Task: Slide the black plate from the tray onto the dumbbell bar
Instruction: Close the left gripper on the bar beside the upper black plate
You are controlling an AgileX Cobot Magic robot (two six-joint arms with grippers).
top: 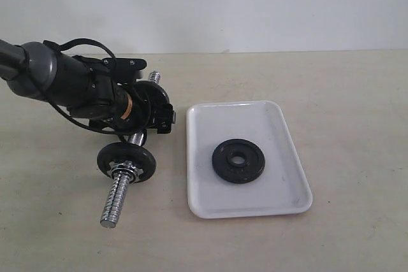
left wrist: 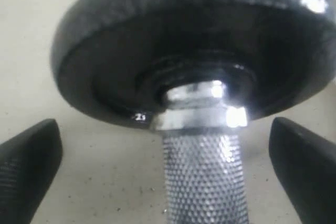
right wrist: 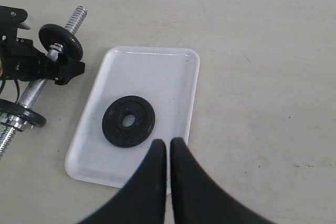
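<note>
Exterior: left gripper [top: 152, 118] at the dumbbell bar [top: 118, 195] mid-shaft, jaws seemingly hidden; black plate [top: 238, 160] flat in tray [top: 280, 125], well apart from them.
Left wrist: fingers [left wrist: 29, 163] spread wide, bar between, untouched.
Right wrist: right gripper [right wrist: 168, 153] jaws pressed together, empty; black plate just beyond the tips.

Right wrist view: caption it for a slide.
Shut right end effector faces the black plate lying flat in the tray, dumbbell bar beside the tray.

Bright, even light with soft short shadows; glare spots on the chrome dumbbell bar [left wrist: 203, 171]; left wrist close-up is blurred, others sharp
</note>
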